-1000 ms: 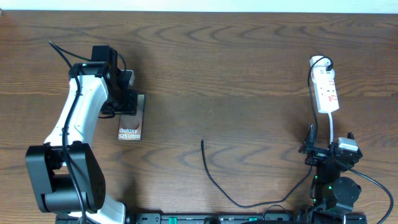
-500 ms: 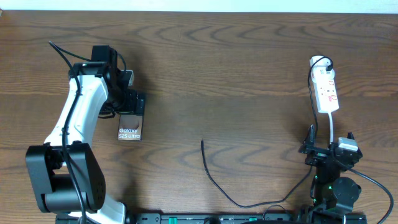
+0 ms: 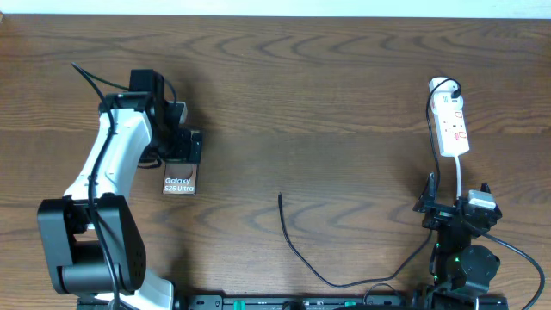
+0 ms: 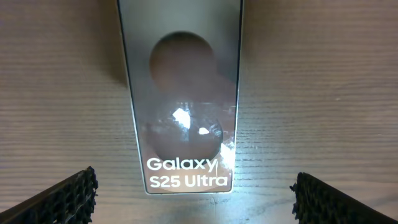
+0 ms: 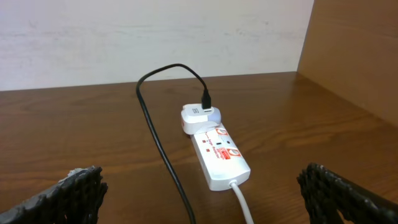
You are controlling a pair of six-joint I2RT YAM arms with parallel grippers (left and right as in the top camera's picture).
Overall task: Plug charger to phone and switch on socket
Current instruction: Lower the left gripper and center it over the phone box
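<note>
the left gripper (image 3: 183,145) hung wide open astride the flat brownish-grey phone slab (image 3: 179,178), the thin black charger cable (image 3: 297,250) lay loose mid-table, and the white power-strip socket (image 3: 451,127) sat beyond the open right gripper (image 3: 453,211), so plugging seemed not yet begun and called for grasping the cable's tip.

I read the white lettering "Galaxy S25 Ultra" near one end of the flat brownish-grey rectangular phone slab (image 4: 183,93), while the red markings on the elongated white plastic power strip (image 5: 221,155) are too small for me to read.
</note>
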